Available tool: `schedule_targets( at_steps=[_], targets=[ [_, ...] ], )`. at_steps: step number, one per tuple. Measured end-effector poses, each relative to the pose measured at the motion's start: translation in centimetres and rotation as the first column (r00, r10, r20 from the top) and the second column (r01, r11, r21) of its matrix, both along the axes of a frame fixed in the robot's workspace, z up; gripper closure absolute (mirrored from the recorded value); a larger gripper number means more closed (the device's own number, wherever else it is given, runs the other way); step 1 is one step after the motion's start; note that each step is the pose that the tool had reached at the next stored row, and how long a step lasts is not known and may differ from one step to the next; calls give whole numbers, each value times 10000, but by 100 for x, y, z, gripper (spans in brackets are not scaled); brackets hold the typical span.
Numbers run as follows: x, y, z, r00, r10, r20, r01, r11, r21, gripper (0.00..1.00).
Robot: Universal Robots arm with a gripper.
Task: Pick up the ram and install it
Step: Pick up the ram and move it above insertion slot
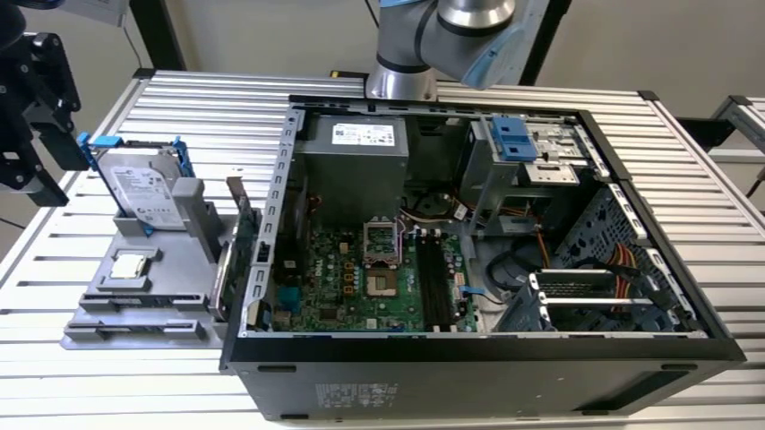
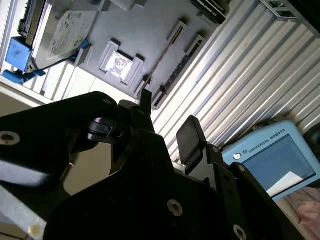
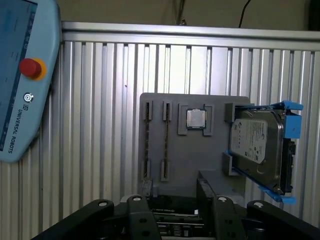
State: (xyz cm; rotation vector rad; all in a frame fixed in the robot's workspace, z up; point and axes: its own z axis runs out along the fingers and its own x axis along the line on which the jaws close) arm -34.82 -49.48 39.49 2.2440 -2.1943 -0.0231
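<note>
My gripper (image 1: pixel 36 179) hangs off the exterior view's left, beside the grey fixture tray (image 1: pixel 179 296). In both wrist views its black fingers (image 3: pixel 205 192) stand apart with nothing between them, so the gripper (image 2: pixel 167 120) is open. Two thin strips stand on edge in the tray's long holders (image 3: pixel 147 140). They look like the ram seen edge-on, one beside the other (image 3: pixel 165 140), and the same strips (image 2: pixel 165 50) appear in the second wrist view. The gripper (image 3: pixel 175 197) is above and short of the tray, touching nothing. The black motherboard slots (image 1: pixel 433 278) lie inside the open case.
A hard drive in a blue bracket (image 1: pixel 143 184) and a processor chip (image 1: pixel 129 264) sit on the tray. A green card (image 1: pixel 245 237) stands upright between the tray and the open computer case (image 1: pixel 478 354). A blue teach pendant (image 3: pixel 20 75) lies on the slatted table beyond the tray.
</note>
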Motion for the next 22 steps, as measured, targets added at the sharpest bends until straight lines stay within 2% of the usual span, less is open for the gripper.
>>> schedule_targets(
  at_steps=[11, 22],
  targets=[
    [0, 0, -12, 10000, 0, 1, 0, 10000, 1, 0],
    [0, 0, -83, 10000, 0, 1, 0, 10000, -33, 0]
  ],
)
